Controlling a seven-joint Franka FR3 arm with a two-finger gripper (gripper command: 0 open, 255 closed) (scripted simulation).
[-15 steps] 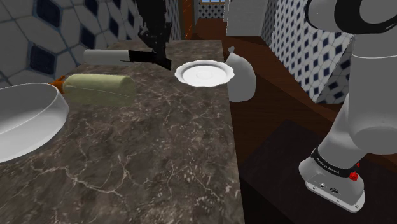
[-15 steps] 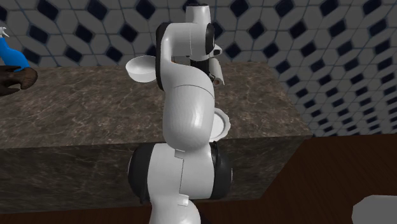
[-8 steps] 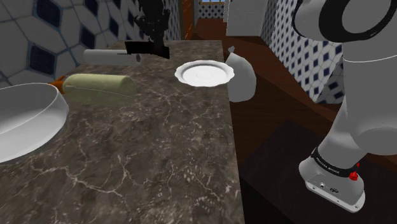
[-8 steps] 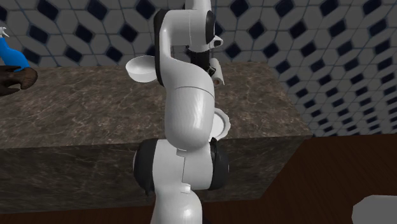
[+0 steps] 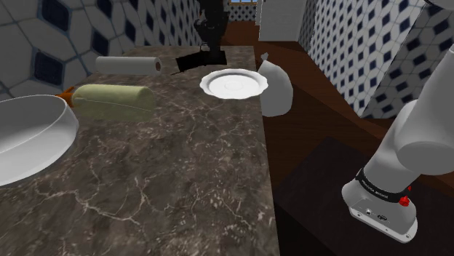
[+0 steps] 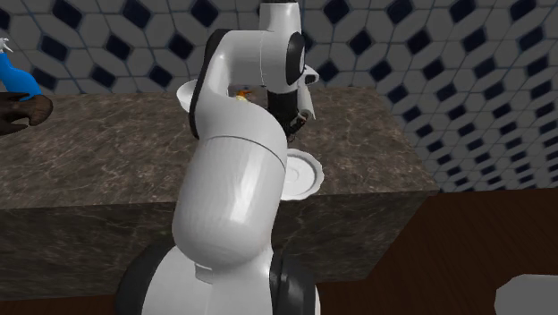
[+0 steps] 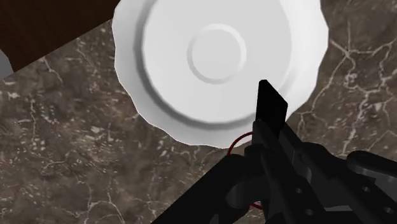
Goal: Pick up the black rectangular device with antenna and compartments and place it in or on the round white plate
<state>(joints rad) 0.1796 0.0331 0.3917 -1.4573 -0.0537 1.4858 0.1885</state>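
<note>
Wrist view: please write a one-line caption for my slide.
Black device held above the marble counter, its tip just over the rim of the round white plate.

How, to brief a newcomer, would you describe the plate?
Follow the dark marbled counter along its edge by the brown floor, toward the far end. There lies the plate: flat, round, white, with a scalloped rim, unlike the deep bowl.

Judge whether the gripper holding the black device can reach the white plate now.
Probably yes: the gripper hangs beside the white plate with the black device, and nothing lies between them.
</note>
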